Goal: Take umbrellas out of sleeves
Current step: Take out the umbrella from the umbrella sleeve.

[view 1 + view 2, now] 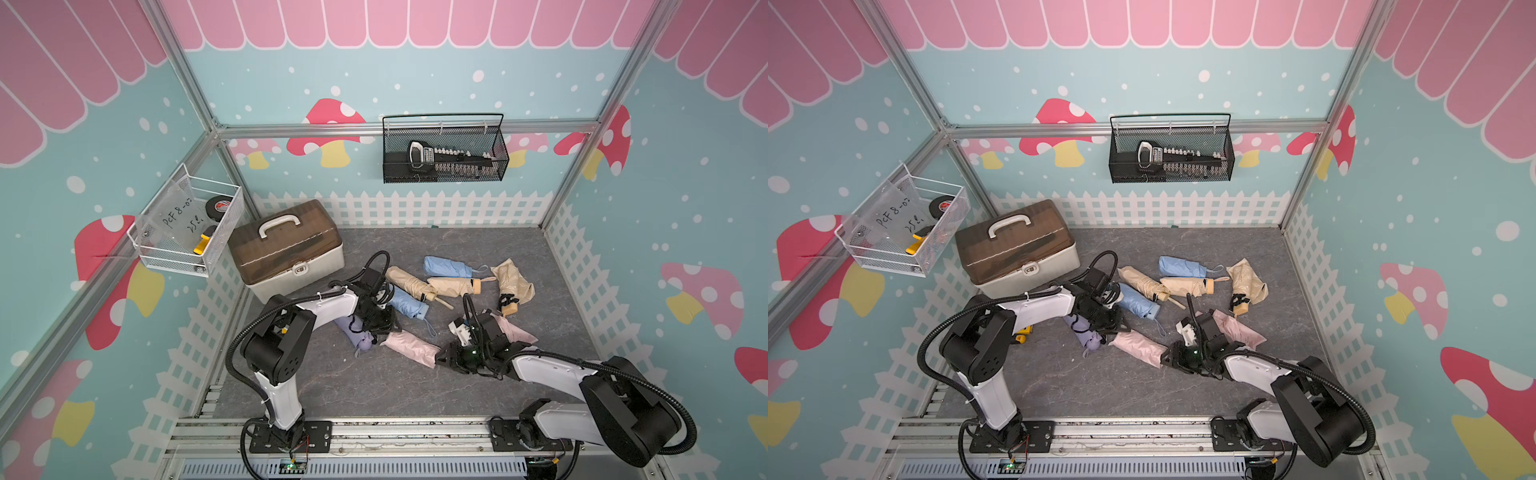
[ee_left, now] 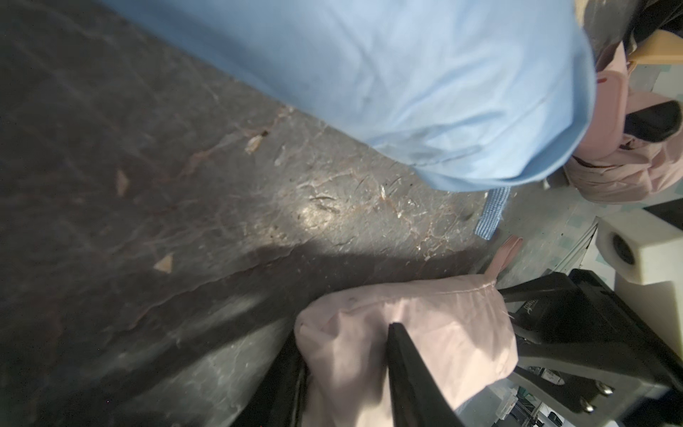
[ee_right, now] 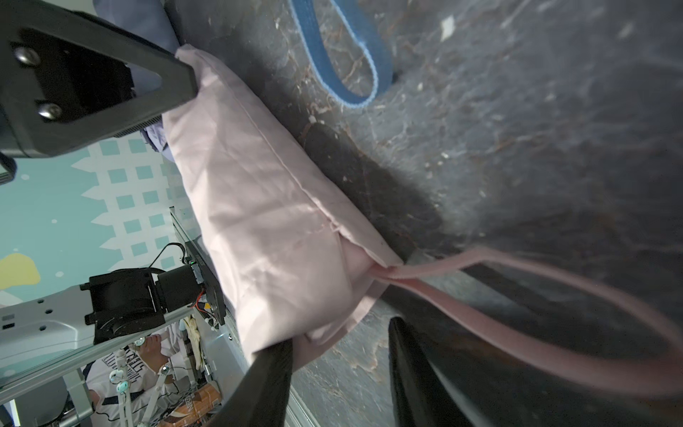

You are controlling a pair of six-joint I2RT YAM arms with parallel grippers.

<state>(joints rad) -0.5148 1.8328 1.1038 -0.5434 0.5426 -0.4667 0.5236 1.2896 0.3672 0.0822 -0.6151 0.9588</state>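
Grey marbled table (image 1: 374, 390) in a mushroom-papered booth (image 1: 415, 83): nearest, the right tool (image 3: 340, 332) stands jaws apart at the mouth of the pink sleeve (image 1: 409, 348), the umbrella (image 3: 356, 260) not yet out, its wrist loop (image 3: 554, 325) trailing past one finger (image 3: 410, 369), arm stretched low. Beyond it the left tool (image 2: 343, 344) straddles the sleeve's closed end, fingers (image 2: 410, 369) touching cloth, firm clamp or not I cannot tell, elbow raised, forearm angled down. Step in hand looks like pinning this sleeve; next the right tool must catch that loop and draw away from the left tool.
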